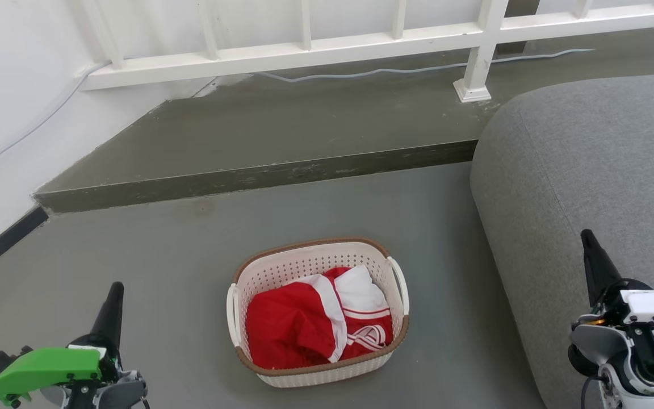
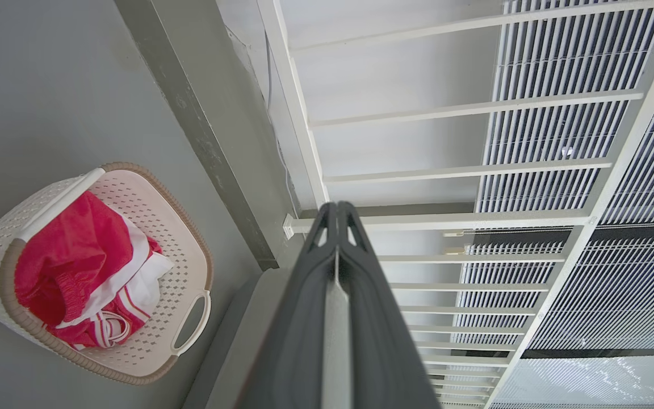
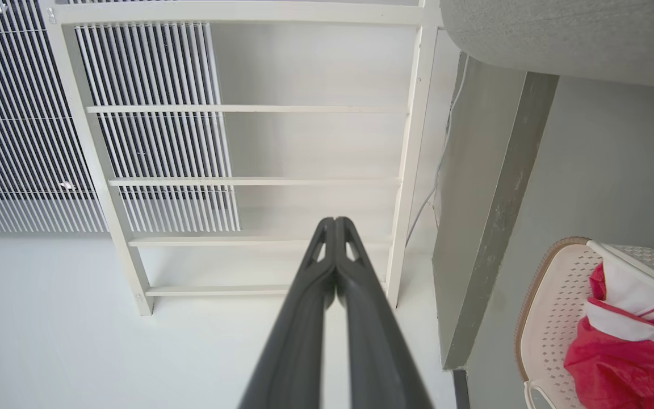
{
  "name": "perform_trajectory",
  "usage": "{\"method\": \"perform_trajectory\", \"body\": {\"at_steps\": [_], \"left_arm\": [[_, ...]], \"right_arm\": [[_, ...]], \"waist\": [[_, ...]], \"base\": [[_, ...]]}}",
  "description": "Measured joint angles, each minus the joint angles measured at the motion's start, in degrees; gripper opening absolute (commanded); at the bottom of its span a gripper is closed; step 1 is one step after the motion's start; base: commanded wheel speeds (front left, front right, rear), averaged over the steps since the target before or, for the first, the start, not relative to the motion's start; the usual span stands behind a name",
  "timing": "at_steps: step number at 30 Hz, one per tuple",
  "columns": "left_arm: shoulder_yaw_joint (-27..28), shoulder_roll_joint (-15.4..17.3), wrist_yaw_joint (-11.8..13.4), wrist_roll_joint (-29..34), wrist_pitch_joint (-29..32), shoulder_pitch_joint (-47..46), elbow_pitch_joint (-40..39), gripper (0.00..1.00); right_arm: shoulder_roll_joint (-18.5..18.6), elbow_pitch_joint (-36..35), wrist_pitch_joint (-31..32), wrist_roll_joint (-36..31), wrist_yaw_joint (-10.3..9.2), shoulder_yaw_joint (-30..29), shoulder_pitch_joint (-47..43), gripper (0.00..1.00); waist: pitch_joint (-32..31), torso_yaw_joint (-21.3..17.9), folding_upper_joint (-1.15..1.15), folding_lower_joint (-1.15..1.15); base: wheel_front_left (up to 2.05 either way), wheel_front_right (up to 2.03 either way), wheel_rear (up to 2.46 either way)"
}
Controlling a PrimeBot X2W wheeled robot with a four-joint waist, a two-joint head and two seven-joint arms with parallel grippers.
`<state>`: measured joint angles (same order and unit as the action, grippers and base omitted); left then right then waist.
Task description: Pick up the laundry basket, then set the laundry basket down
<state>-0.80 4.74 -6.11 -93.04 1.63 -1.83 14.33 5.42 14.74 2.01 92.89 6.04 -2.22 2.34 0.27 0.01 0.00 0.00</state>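
The laundry basket [image 1: 315, 267] stands on the grey floor in the lower middle of the head view, cream-white, perforated, with a brown rim and white side loop handles. Red and white clothes [image 1: 315, 321] lie inside it. The left wrist view has the basket [image 2: 151, 221] at its lower left, the right wrist view has it [image 3: 554, 307] at its lower right. My left gripper [image 1: 114, 291] is shut and empty, left of the basket and apart from it. My right gripper [image 1: 587, 237] is shut and empty, off to the basket's right, in front of the sofa.
A grey sofa [image 1: 605, 170] fills the right side, close to the basket. A raised concrete step [image 1: 259, 176] runs across behind the basket, with a white railing [image 1: 361, 40] and a cable [image 1: 395, 71] on it. A white wall [image 1: 15, 113] stands at the left.
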Motion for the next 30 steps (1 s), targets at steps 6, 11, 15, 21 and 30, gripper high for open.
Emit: {"method": "perform_trajectory", "body": {"at_steps": [6,11,15,21,30], "left_arm": [[0.47,0.10,-0.44,-2.68,0.60,-0.35,0.26,0.00],[0.48,0.12,-0.45,-2.68,0.62,-0.57,0.42,0.00],[0.49,0.13,-0.46,-2.68,0.67,-0.57,0.56,0.00],[0.52,0.13,-0.48,-2.68,0.68,-0.58,0.66,0.00],[0.57,0.13,-0.49,-2.68,0.88,-0.61,0.94,0.00]], "right_arm": [[-0.04,0.21,0.57,2.52,0.49,-0.75,0.22,0.00],[-0.07,0.42,0.57,2.53,0.49,-0.78,0.64,0.00],[-0.08,0.48,0.58,2.53,0.49,-0.81,0.69,0.00],[-0.09,0.55,0.58,2.53,0.49,-0.84,0.69,0.00],[-0.11,0.71,0.58,2.53,0.51,-0.88,0.72,0.00]], "waist": [[-0.07,-0.01,0.00,0.00],[-0.07,-0.01,0.00,0.00],[-0.08,-0.01,0.00,0.00],[-0.09,-0.01,0.00,0.00],[-0.09,-0.01,0.00,0.00]], "base": [[0.00,0.00,0.00],[0.00,0.00,0.00],[0.00,0.00,0.00],[0.00,0.00,0.00],[0.00,0.00,0.00]]}}
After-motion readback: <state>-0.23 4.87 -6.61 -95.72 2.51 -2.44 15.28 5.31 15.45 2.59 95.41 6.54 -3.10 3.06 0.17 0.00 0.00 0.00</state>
